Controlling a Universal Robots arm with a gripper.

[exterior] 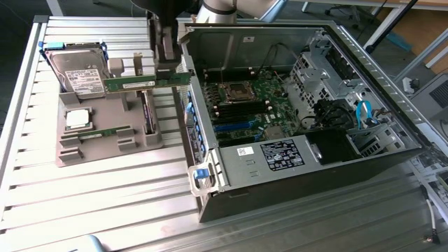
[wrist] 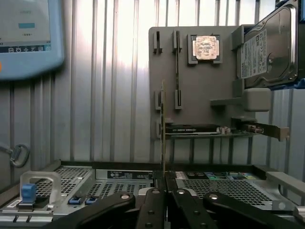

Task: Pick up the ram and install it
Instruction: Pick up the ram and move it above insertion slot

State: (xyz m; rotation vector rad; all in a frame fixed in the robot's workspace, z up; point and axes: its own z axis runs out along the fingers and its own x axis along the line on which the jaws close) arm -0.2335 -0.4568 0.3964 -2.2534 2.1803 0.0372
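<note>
Clamping ram [exterior: 133, 83] in jaws, near case rim [exterior: 194, 52]

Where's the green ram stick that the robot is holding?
The ram is in the gripper, held over the grey tray, between the hard drive on the exterior view's left and the open computer case on its right.

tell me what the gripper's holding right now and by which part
The long, thin green circuit-board ram stick, pinched in the shut gripper near its end closest to the open black computer case.
</note>
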